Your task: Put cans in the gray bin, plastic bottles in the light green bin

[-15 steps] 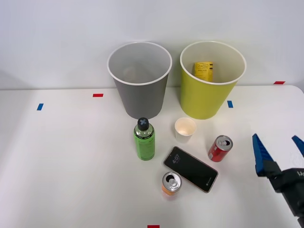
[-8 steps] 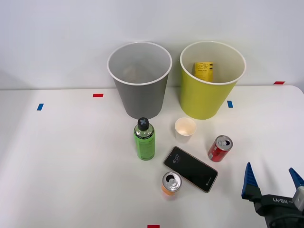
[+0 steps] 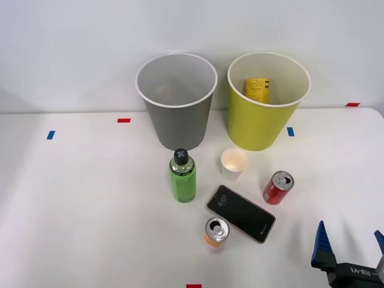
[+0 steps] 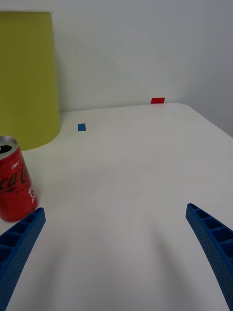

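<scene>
— Cans first: where does the gripper stand to them?
— Low at the table's near right corner, its blue fingers spread wide with nothing between them. In the wrist view the red can stands upright just beside one finger, not touching it. From the front, the red can is up and to the left of the gripper, near it but apart.
— And the orange can?
— The orange can stands upright farther left, touching or almost touching the near long edge of a dark phone that lies flat between the two cans.
— Bottles?
— The green bottle stands upright left of the phone, in front of the gray bin. A white cup sits between that bottle and the red can. The yellow bottle lies inside the green bin, leaning on its far wall.
— The bins themselves?
— Side by side at the back, gray on the left, green on the right, both upright.
</scene>
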Controlling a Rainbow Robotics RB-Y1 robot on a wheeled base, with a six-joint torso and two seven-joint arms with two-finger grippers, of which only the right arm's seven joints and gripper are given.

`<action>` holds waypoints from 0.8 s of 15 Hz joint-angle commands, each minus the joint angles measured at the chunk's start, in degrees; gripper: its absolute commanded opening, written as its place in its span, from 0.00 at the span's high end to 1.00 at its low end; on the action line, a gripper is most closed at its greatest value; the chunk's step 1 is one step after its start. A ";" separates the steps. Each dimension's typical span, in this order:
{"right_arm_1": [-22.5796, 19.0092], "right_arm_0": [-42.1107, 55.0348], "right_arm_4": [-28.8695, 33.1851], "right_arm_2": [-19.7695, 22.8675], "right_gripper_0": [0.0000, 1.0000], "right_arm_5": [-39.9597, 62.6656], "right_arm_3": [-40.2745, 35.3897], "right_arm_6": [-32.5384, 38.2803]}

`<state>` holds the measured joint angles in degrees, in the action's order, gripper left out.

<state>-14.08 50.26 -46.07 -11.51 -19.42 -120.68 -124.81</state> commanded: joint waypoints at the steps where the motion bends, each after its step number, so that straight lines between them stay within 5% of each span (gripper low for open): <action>1: 3.19 2.21 17.33 2.19 0.00 0.00 0.00 18.73; 5: 4.06 4.23 27.53 2.55 0.00 -3.61 0.88 30.77; 7: 3.36 3.97 33.68 2.55 0.00 -15.30 9.41 37.09; 11: -1.74 7.22 35.70 -1.06 0.00 -26.72 15.74 36.13; 12: -3.58 8.63 35.26 -3.25 0.00 -28.74 16.00 31.21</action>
<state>-15.51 57.19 -10.69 -12.31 -45.75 -105.39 -88.79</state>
